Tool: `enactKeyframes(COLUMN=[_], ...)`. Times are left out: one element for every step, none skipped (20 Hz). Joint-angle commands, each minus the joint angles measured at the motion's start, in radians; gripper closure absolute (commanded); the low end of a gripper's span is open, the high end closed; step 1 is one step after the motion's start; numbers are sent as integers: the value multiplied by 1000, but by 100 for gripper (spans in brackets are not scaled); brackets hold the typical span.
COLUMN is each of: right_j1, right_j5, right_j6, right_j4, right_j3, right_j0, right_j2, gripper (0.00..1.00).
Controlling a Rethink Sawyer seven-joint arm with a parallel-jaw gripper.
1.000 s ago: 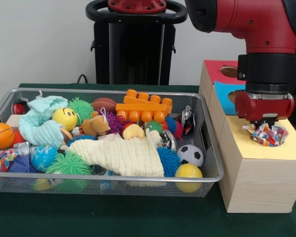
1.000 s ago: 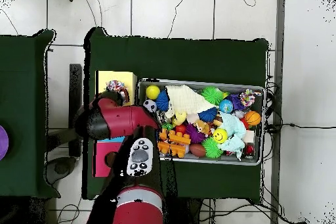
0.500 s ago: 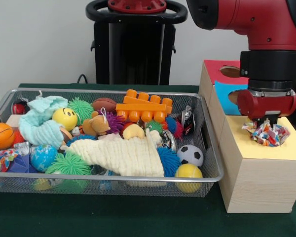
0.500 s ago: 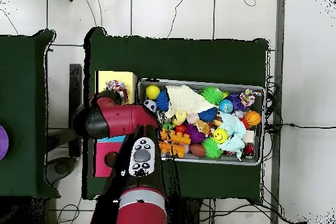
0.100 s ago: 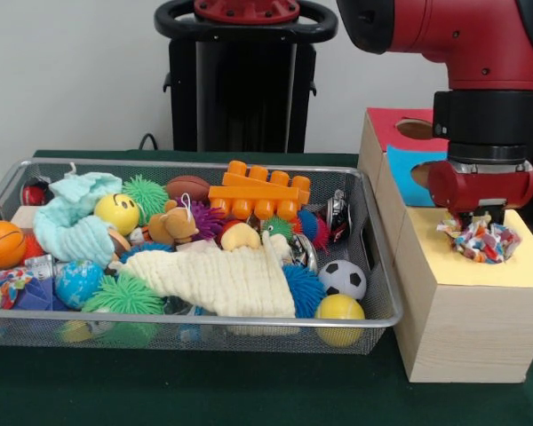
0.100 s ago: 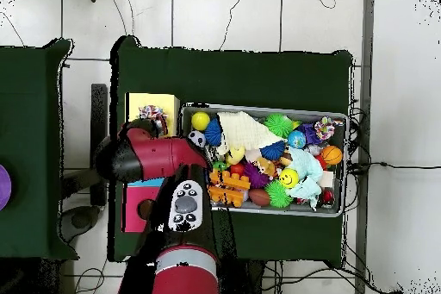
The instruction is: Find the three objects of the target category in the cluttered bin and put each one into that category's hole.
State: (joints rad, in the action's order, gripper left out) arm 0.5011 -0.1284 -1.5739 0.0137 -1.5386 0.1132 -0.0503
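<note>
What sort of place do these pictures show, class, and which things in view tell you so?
Probably a robotics lab set up for sorting trials: a red arm over a cloth-covered table, a mesh bin crammed with toys, and a wooden box with coloured holes.

White wall behind; pale tiled floor; green-clothed table.

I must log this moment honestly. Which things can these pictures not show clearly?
- End effector, front view: its tips are hidden behind the multicoloured knotted fabric bundle; open or shut is unclear.
- Yellow-topped wooden box: its hole is hidden by that bundle; overhead, the red arm covers part.
- Silver wire-mesh bin: lower toys buried.
</note>
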Motion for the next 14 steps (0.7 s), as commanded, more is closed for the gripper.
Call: enactKeyframes(right_j1=[-33,-34,-34,-33,-33,-34,-34,-34,-33,-33,-33,-29,-25,-19], right_j5=[-146,-150,-153,-156,-159,-163,-166,-168,-169,-172,-170,-167,-165,-175], right_j6=[-71,-69,-68,-66,-63,-62,-60,-57,-55,-55,-56,-61,-67,-68], right_j4=[-43,-42,-43,-44,-45,-45,-45,-46,-47,-46,-47,-44,-41,-39], right_j3=[-39,-38,-38,-38,-38,-36,-36,-36,-37,-36,-34,-31,-27,-26], right_j0=[-4,-4,-5,-7,-8,-8,-9,-10,-13,-11,-8,-5,-2,2], right_j2=[60,60,62,64,65,65,66,68,71,70,65,60,54,48], gripper=[0,0,0,0,0,0,0,0,0,0,0,0,0,0])
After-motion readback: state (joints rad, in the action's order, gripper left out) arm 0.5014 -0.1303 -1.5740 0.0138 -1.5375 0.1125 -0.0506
